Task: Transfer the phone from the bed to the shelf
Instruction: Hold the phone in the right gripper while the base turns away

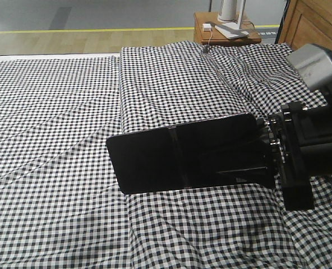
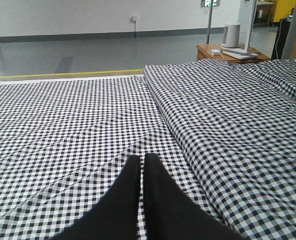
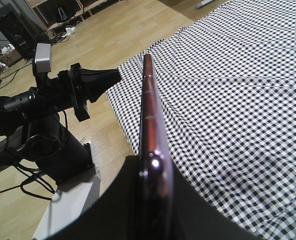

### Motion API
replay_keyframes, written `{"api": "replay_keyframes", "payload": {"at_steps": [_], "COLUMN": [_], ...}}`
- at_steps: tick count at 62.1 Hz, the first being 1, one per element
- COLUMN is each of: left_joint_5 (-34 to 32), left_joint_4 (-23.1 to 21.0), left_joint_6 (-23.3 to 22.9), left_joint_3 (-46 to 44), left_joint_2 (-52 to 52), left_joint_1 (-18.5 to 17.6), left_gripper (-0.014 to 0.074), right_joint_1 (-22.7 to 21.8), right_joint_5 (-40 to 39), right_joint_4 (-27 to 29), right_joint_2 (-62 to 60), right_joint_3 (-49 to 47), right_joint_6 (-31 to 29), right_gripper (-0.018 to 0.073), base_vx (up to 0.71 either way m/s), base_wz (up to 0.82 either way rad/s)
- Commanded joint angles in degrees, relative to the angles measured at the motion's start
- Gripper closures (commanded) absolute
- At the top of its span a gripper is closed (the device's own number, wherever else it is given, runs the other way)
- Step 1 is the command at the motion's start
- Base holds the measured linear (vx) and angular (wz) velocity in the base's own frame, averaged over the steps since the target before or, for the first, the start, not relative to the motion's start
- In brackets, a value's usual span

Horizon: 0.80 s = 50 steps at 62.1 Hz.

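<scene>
Two arms on this rig, only one of them carrying anything. Far left of the front view is just the bed (image 1: 54,112), flat black-and-white gingham with a few long creases. The left gripper (image 2: 142,165) points nearly level toward that flat part in its own wrist view. Its two black fingers (image 2: 123,200) are pressed together with only a thin slit between them and nothing in it. The right wrist view shows the same gripper (image 3: 115,76) from the side, closed to a point out over the wooden floor (image 3: 113,30) beside the bed.

Moving toward the middle, a raised hump (image 1: 171,78) sits under the same cloth. In front of it is the phone (image 1: 177,159), a glossy black slab with a faint seam down its face. It's held on its long edge, face to the front camera, and looks to be up off the cloth over the bed.

The right gripper (image 1: 250,162) has its jaws clamped on the phone's right-hand end. From its wrist camera the phone (image 3: 149,100) shows edge-on, a thin pinkish strip squeezed between the two dark fingers (image 3: 118,200).

Behind, toward the right, a small orange-brown nightstand (image 1: 202,25) carries some white items, and a brown headboard (image 1: 312,28) fills the top right corner.
</scene>
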Motion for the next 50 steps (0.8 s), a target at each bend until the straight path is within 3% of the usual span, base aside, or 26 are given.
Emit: {"api": "replay_keyframes", "payload": {"at_steps": [1,50], "left_joint_5": [-4.21,-4.21], "left_joint_4": [-0.52,-0.52], "left_joint_6": [-0.22,-0.22], "left_joint_3": [0.14,0.14], "left_joint_2": [-0.34,-0.34], "left_joint_1": [-0.23,-0.23], "left_gripper": [0.0596,0.0596], "right_joint_1": [-0.2,-0.2], "right_joint_5": [4.13,4.13], "right_joint_4": [5.41,5.41], "right_joint_2": [-1.33,-1.33], "right_joint_3": [-1.5,-1.5], "right_joint_6": [0.0,0.0], "right_gripper": [0.0564,0.0564], "base_vx": [0.0,-0.02], "base_wz": [0.0,0.05]}}
